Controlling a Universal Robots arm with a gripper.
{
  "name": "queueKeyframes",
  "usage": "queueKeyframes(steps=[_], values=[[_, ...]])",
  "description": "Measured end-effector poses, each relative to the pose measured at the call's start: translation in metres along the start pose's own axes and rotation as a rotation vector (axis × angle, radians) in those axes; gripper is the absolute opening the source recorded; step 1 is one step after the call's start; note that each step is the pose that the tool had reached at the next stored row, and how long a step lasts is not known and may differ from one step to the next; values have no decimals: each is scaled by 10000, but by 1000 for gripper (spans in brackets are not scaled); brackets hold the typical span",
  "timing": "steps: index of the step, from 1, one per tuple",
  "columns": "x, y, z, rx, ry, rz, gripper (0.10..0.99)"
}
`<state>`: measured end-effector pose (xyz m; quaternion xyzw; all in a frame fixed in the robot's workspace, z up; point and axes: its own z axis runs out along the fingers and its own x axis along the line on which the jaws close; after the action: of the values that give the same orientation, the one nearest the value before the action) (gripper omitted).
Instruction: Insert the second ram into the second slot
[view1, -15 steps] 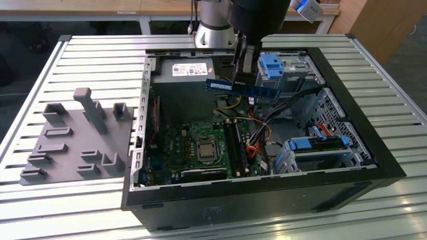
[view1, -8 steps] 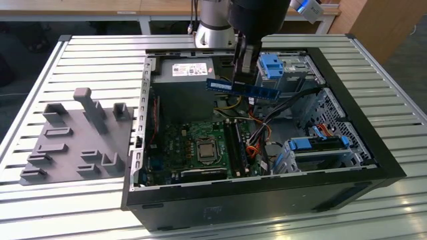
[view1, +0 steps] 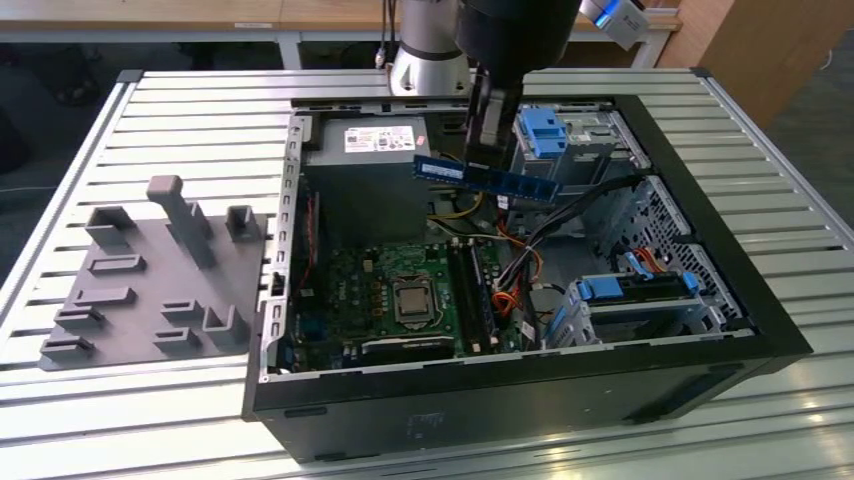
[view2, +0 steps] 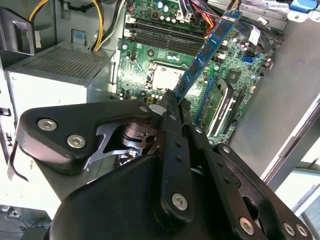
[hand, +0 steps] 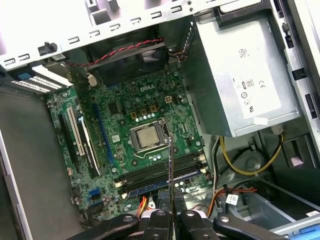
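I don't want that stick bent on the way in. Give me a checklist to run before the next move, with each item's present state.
1. Grip: the gripper has its jaws shut on the second ram: ok.
2. Clearance: in the exterior view the ram hangs above the open computer case, touching nothing visible: ok.
3. Alignment: in the first wrist view the ram lies crosswise to the memory slots: not ok.
4. Neighbouring slot: a seated blue memory stick appears to lie in one of them: ok.
5. Free slot's latches open: cannot tell.
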<state>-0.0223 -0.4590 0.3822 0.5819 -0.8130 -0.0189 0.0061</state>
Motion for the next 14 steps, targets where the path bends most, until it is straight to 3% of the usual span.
queueKeyframes(steps=[14], values=[[0, 0, 0, 7, -21, 570, 137]])
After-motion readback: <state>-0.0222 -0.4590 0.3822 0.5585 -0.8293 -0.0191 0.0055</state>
